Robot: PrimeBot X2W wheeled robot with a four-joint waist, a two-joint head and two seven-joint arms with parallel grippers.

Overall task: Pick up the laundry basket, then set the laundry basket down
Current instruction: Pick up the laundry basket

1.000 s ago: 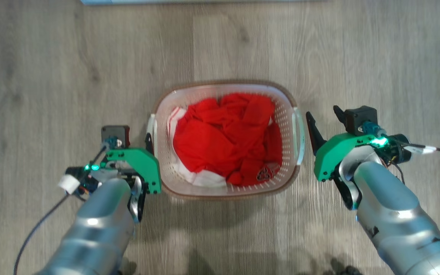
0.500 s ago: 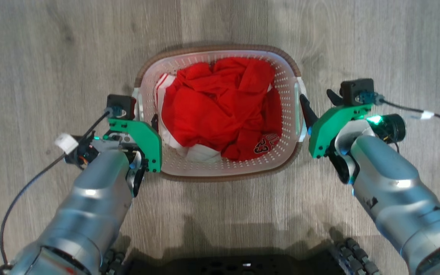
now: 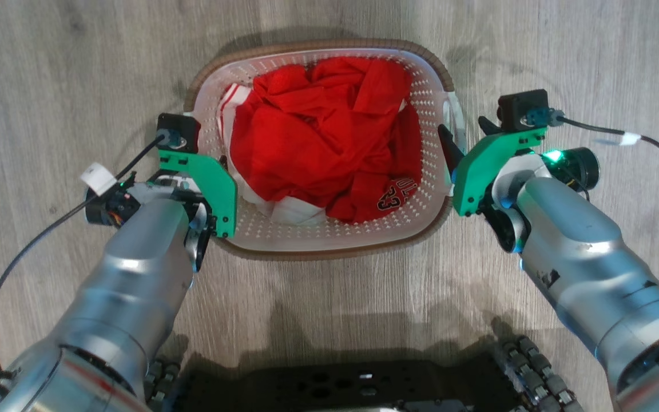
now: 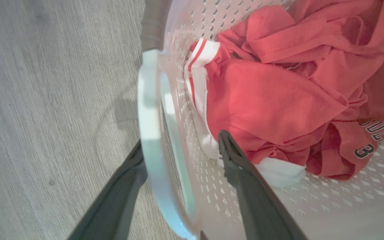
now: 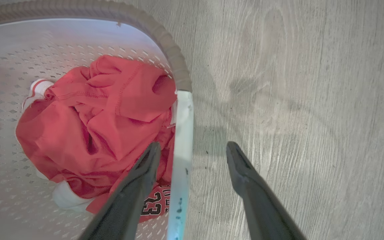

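Silver forearms (image 3: 135,274), green brackets (image 3: 215,183), black cables (image 3: 590,127), dark fingers (image 4: 245,180)

A red jersey (image 3: 318,131), crumpled, shows white trim at its left and a black 23 near right. Grey plank floor (image 3: 49,68) surrounds.

On my left wrist feed, one finger (image 4: 118,193) of the left end effector (image 4: 182,141) loses its tip behind the white handle (image 4: 148,133) of the laundry basket (image 4: 328,206). Both wrist feeds crop the basket at their edges. The red garment (image 3: 306,143) covers its floor, and folds hide part of the printed lettering (image 3: 396,191).
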